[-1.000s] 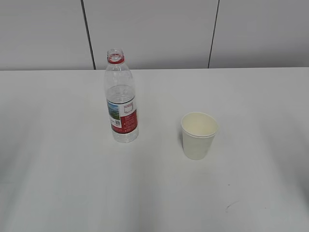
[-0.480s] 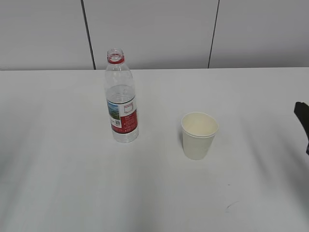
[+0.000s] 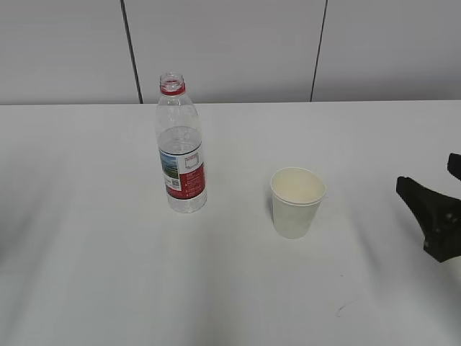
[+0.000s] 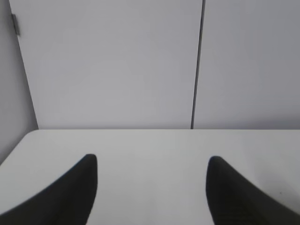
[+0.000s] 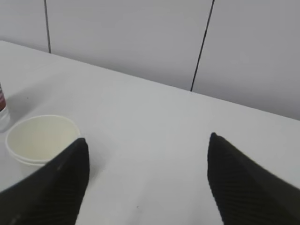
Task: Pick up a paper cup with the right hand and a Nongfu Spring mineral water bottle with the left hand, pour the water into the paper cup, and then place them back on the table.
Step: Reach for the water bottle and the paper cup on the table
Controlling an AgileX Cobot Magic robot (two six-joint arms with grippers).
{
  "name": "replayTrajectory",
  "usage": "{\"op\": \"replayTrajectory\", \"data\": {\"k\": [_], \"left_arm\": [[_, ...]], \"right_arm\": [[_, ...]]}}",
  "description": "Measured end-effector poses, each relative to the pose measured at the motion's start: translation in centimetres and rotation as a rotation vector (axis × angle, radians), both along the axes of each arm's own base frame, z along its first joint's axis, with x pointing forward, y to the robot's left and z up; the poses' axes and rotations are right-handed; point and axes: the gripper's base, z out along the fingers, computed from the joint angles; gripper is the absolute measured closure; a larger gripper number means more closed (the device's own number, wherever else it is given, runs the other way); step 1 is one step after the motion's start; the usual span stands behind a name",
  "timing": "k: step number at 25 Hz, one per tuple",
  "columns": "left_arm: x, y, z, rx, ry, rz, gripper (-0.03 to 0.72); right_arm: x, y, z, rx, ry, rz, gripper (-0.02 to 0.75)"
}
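Nothing is grasped yet: the right hand [image 3: 432,216], fingers spread, nears the paper cup [image 3: 297,202]; the bottle and cup remain in place.

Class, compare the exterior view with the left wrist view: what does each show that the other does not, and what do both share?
Only the exterior view shows the bottle, the paper cup and the right gripper entering from the right edge. Only the left wrist view shows the left gripper, open and holding nothing. Both show the white table and the panelled wall.
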Motion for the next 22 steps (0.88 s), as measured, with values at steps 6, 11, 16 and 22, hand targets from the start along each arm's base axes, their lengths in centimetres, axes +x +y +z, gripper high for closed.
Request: {"op": "replayTrajectory", "data": {"k": [6, 11, 16, 22], "left_arm": [[1.9, -0.8, -1.5, 0.031, 0.028, -0.089, 0.245], [3.4, -1.8, -2.7, 0.086, 0.007, -0.205, 0.245], [4.6, -2.0, -4.6, 0.037, 0.079, -0.217, 0.245], [5.6, -2.0, -6.2, -0.018, 0.150, -0.215, 0.245]], "right_arm": [[0.1, 0.4, -0.9, -0.017, 0.042, 0.054, 0.157], [0.3, 0.6, -1.5, -0.007, 0.057, 0.079, 0.157], [0.6, 0.9, -2.6, 0.010, 0.082, 0.110, 0.157], [0.9, 1.1, -3.7, 0.034, 0.112, 0.124, 0.157]]}}
